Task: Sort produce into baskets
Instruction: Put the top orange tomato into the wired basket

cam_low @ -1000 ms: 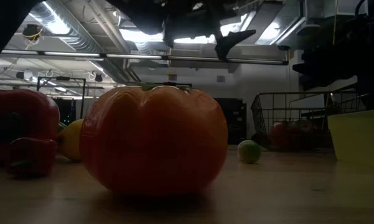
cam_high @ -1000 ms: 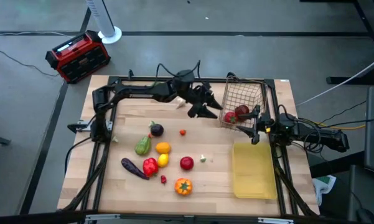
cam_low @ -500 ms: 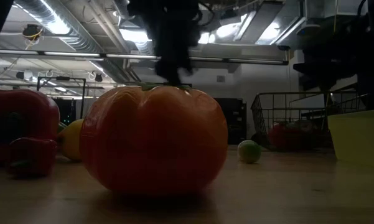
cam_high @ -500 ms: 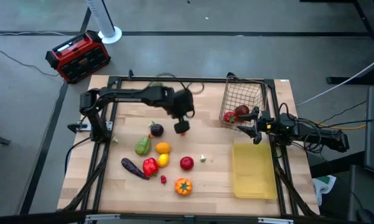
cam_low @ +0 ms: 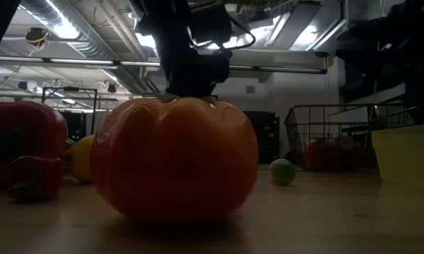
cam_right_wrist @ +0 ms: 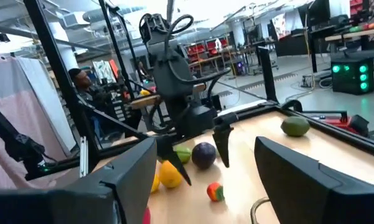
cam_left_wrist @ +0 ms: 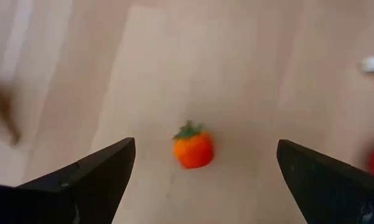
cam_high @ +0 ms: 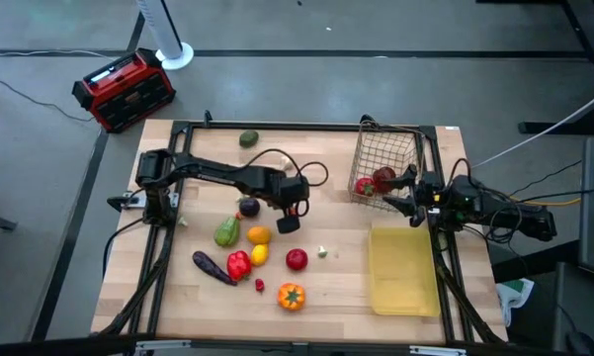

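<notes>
My left gripper (cam_high: 288, 215) is open and points down over a small orange-red tomato (cam_left_wrist: 193, 150) with a green top. The tomato lies on the wood between the fingers, which stand clear of it on either side. My right gripper (cam_high: 403, 198) is open and empty beside the dark wire basket (cam_high: 385, 158), which holds red produce (cam_high: 376, 181). The yellow tray (cam_high: 405, 269) lies on the right, toward the near edge. More produce lies near the middle of the table: a purple piece (cam_high: 248, 207), a red apple (cam_high: 296, 259) and a large orange tomato (cam_high: 291, 296).
A green avocado (cam_high: 248, 138) lies by the far edge. A green piece (cam_high: 226, 231), an orange (cam_high: 259, 234), a lemon (cam_high: 259, 254), a red pepper (cam_high: 238, 264), a long eggplant (cam_high: 210, 266) and garlic (cam_high: 322, 252) lie scattered. A red-and-black box (cam_high: 124, 89) stands on the floor.
My left gripper has gone from beside the wire basket toward the table's left and near edges, has turned from lying level to pointing down, and has come down over the small tomato. No produce has moved.
</notes>
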Controlling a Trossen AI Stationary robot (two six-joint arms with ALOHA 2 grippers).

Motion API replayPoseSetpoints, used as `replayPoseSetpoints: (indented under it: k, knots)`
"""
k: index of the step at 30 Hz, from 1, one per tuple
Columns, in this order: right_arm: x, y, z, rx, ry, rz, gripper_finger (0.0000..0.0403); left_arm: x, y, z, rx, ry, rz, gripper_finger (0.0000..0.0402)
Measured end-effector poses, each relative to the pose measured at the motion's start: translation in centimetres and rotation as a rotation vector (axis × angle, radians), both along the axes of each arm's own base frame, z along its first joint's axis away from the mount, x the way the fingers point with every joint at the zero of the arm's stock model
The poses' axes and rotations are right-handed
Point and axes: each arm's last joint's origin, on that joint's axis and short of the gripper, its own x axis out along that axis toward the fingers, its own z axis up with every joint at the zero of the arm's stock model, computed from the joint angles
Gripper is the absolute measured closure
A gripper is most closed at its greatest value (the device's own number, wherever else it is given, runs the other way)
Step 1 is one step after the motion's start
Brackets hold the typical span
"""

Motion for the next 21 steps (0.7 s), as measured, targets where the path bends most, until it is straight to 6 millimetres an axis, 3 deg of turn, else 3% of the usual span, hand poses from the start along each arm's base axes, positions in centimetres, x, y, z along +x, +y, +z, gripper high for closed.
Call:
replayPoseSetpoints:
  k: [8,21]
  knots:
    - [0.1,0.0,0.3,0.000,-0.002,0.000,0.0134,-0.6,0.1,-3.1,-0.004,-0.050,0.036,0.0046]
    - [0.1,0.0,0.3,0.000,-0.004,-0.008,0.0134,-1.9,0.2,-5.7,-0.005,-0.083,0.057,0.0162]
